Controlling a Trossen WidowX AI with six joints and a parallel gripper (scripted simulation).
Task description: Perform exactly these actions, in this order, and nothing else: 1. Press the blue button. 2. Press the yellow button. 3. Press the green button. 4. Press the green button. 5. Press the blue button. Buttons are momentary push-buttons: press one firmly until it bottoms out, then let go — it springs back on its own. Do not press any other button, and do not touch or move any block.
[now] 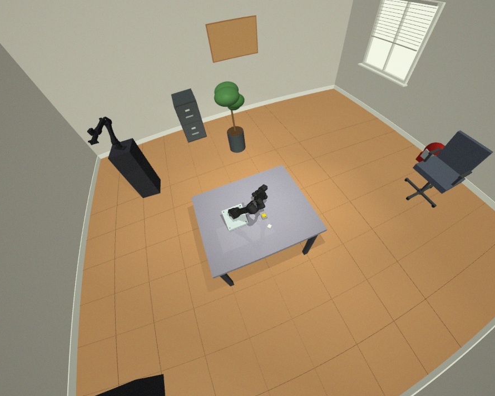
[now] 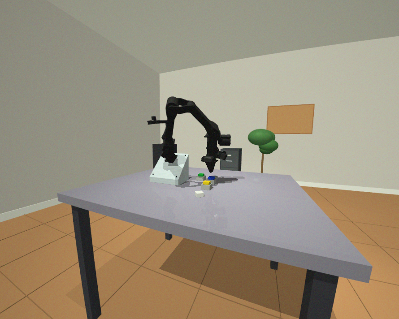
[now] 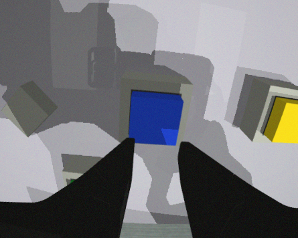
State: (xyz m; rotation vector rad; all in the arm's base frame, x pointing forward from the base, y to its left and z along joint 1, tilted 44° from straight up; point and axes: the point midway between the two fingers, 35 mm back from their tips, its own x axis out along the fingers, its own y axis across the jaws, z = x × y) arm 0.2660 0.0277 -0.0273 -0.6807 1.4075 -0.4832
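Note:
The blue button [image 2: 211, 178] [image 3: 154, 117] sits in a grey housing; in the wrist view it lies just beyond the fingertips. My gripper [image 2: 210, 170] [image 3: 157, 148] points down a little above it, with its fingers partly open and nothing between them. The yellow button [image 1: 263, 215] [image 2: 206, 182] [image 3: 289, 123] stands to the right in the wrist view. The green button [image 2: 201, 174] [image 3: 72, 182] is at the lower left there, mostly hidden behind the left finger. All three caps stand raised in the exterior view. The top view does not show the fingertips.
A small white block [image 1: 269, 226] [image 2: 199, 194] lies near the yellow button. A small grey-looking block [image 3: 30, 108] lies left of the blue button in the wrist view. The arm's pale base box [image 1: 235, 226] [image 2: 165, 173] stands on the table [image 1: 299, 213] [image 2: 262, 205].

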